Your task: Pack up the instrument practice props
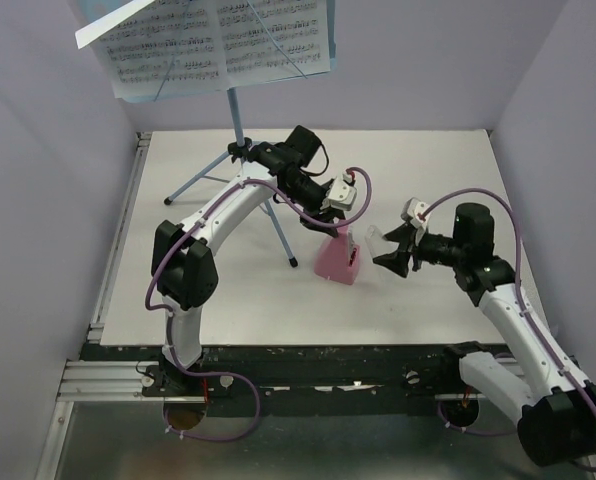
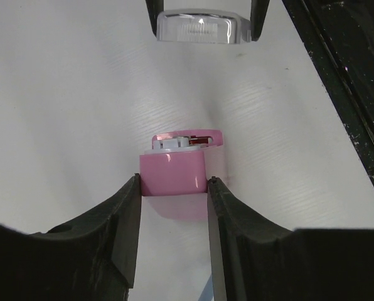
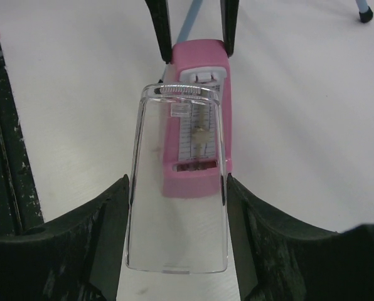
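Observation:
The pink metronome (image 1: 336, 258) stands upright on the white table, its face turned toward the right arm. My left gripper (image 2: 174, 180) reaches down over it, and both black fingertips press against the sides of the metronome (image 2: 173, 172). My right gripper (image 3: 177, 188) is shut on a clear plastic cover (image 3: 177, 207), held just in front of the metronome (image 3: 203, 53). The same cover (image 2: 203, 28) shows at the top of the left wrist view. The light-blue music stand (image 1: 234, 110) stands at the back left with sheet-music pages (image 1: 218, 40) on its desk.
The stand's tripod legs (image 1: 193, 185) spread behind the left arm, and one foot (image 1: 292, 262) rests just left of the metronome. Lilac walls close in the table on three sides. A black rail (image 1: 308, 360) runs along the near edge.

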Robot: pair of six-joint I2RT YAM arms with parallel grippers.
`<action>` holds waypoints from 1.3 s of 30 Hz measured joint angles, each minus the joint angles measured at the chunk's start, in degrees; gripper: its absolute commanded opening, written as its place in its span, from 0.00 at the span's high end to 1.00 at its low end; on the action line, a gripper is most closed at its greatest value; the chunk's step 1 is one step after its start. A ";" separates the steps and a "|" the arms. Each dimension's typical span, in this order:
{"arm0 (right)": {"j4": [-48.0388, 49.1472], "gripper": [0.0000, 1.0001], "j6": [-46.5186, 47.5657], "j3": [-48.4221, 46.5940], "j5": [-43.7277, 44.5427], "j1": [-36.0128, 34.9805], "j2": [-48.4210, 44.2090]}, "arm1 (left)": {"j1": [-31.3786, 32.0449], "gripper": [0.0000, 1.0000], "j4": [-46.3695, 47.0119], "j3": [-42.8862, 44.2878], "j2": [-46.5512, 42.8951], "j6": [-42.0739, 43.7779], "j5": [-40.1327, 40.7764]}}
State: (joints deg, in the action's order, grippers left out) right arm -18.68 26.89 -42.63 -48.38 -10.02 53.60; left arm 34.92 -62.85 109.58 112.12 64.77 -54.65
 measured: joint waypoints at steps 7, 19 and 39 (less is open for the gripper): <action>16.09 1.00 -3.80 3.50 -10.05 -0.02 9.01 | -0.02 0.90 1.25 -1.20 -0.35 -0.42 -0.46; 45.62 1.00 -14.12 8.24 -17.90 -0.61 16.26 | -0.87 1.00 3.02 -2.78 -1.05 -1.40 -1.14; 77.55 1.00 -25.68 15.67 -10.73 -6.16 27.30 | -2.84 1.00 3.72 -3.63 -1.44 -2.89 -1.11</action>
State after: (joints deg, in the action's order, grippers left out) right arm 58.87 1.21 -26.96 -59.11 -16.19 80.90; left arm 32.08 -59.13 105.95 110.67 61.89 -55.77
